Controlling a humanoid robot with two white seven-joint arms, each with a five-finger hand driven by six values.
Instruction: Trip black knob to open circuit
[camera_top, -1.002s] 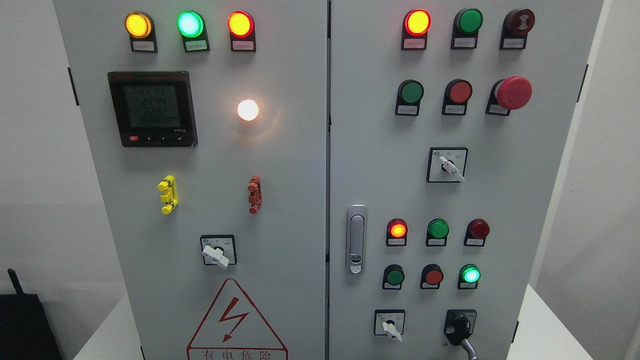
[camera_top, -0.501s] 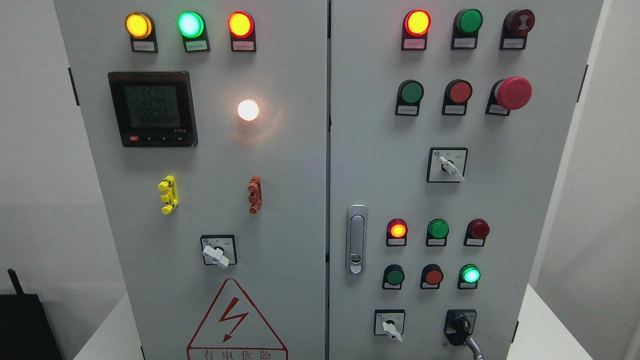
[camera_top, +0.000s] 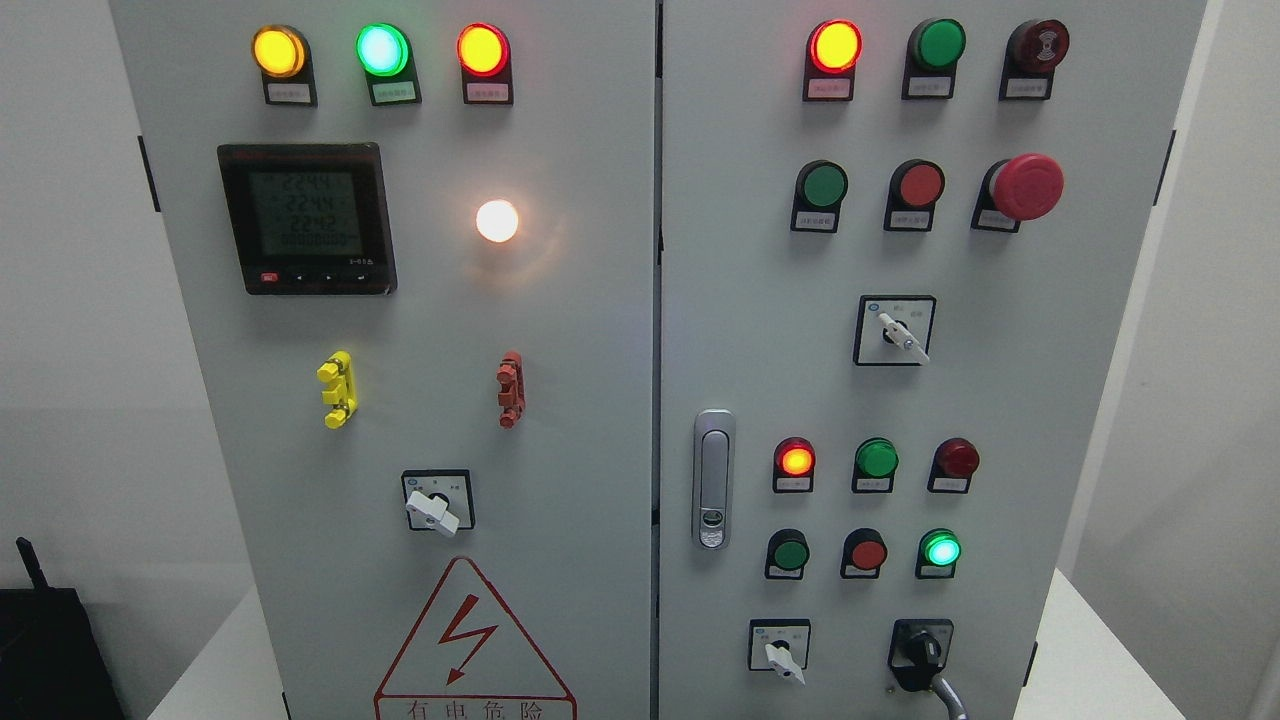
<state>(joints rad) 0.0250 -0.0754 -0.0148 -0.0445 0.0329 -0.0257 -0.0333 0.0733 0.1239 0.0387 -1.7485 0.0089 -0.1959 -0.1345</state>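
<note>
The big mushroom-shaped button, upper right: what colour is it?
Red mushroom button, seen clearly in the head view.

Only 1 slim, grey, curved metal piece of the right hand (camera_top: 947, 697) shows, at the bottom edge right of the middle. It rises from the edge and leans up and to the left, narrowing toward its upper end. That end sits at the lower right side of the black rotary knob (camera_top: 921, 652); whether they touch cannot be told. Palm, wrist and arm are hidden below the edge, so its grasp cannot be judged.
</note>
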